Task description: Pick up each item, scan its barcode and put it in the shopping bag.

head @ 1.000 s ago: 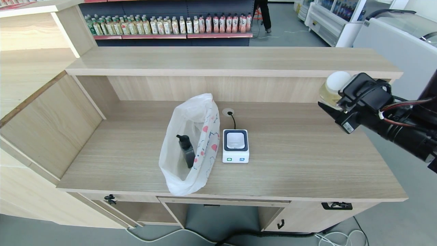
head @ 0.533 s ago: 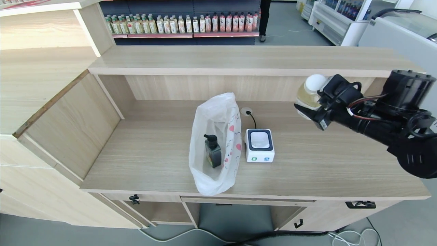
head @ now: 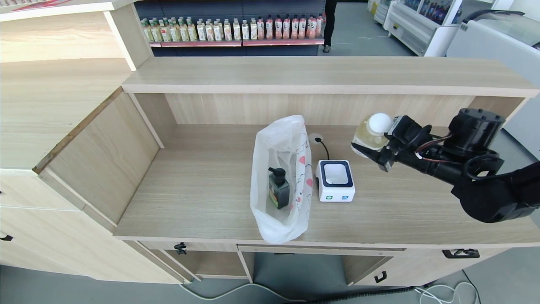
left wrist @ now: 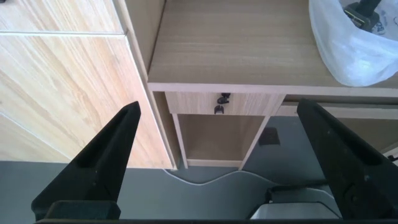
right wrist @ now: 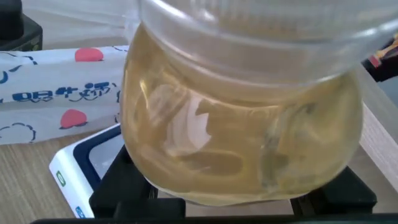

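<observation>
My right gripper point(head: 365, 142) is shut on a clear bottle point(head: 366, 133) of yellowish liquid with a round white cap, held above the counter just right of and behind the white scanner point(head: 336, 180). The right wrist view shows the bottle point(right wrist: 242, 118) up close, with the scanner point(right wrist: 87, 174) below it. The white shopping bag point(head: 282, 139) stands open left of the scanner, and a dark pump bottle point(head: 278, 189) stands inside it. My left gripper point(left wrist: 217, 112) hangs open with nothing in it, above and in front of the counter's front edge, with the bag point(left wrist: 354, 53) off to one side.
The wooden counter point(head: 202, 181) has a raised back ledge point(head: 320, 76) and a slanted side wall point(head: 97, 156) on the left. A black cable point(head: 324, 147) runs from the scanner to a hole behind it. Bare counter lies right of the scanner.
The head camera has swung, shifting the whole picture to the right. My right gripper has carried the bottle leftward and lower, much closer to the scanner.
</observation>
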